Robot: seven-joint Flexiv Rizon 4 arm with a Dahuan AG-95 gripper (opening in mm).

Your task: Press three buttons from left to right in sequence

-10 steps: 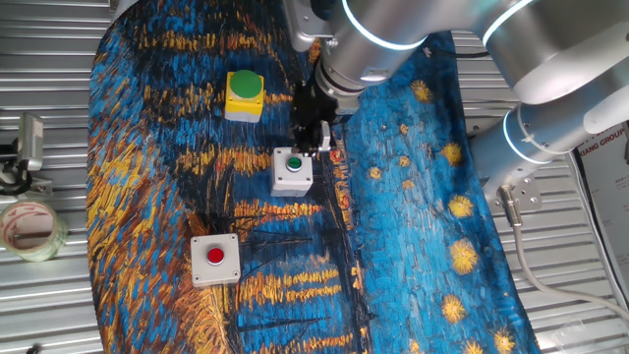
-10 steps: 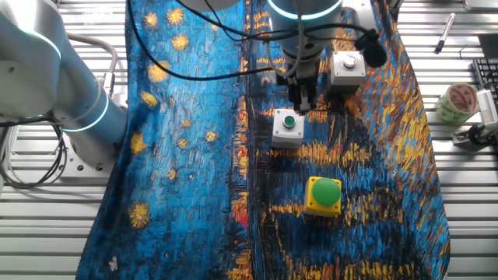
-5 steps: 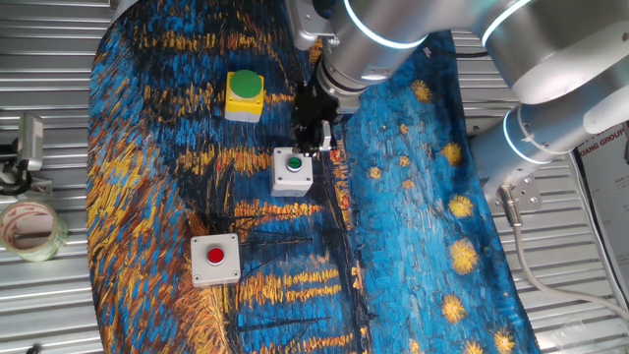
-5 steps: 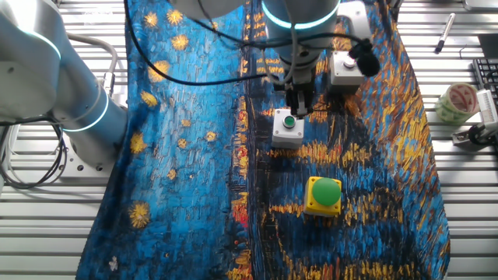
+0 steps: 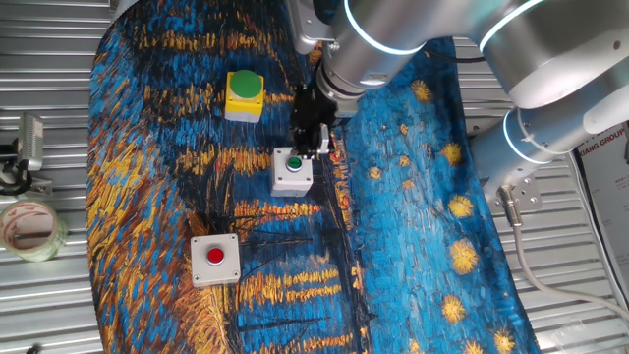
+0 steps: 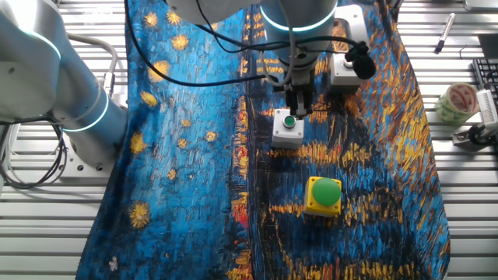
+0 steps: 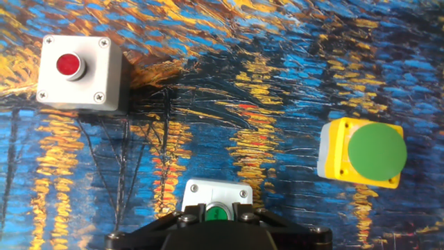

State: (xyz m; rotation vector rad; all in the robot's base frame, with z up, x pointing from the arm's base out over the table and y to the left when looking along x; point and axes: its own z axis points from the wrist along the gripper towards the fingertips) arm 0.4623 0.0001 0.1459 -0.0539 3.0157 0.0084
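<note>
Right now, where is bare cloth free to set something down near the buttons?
Open cloth lies between the red button box and the yellow box, and across the starry blue side. It is crowded at the middle box, under the claw.

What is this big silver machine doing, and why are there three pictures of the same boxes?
It is a robot arm. At its end is a gripper, its hand. Two cameras beside the table look from opposite sides, and a third rides on the hand itself, looking down. On the painted blue cloth sit three button boxes: a yellow box with a big green dome, a grey-white box with a small green button, and a grey-white box with a red button. The gripper is right over the small green button, holding nothing. A roll of tape lies off the cloth.
</note>
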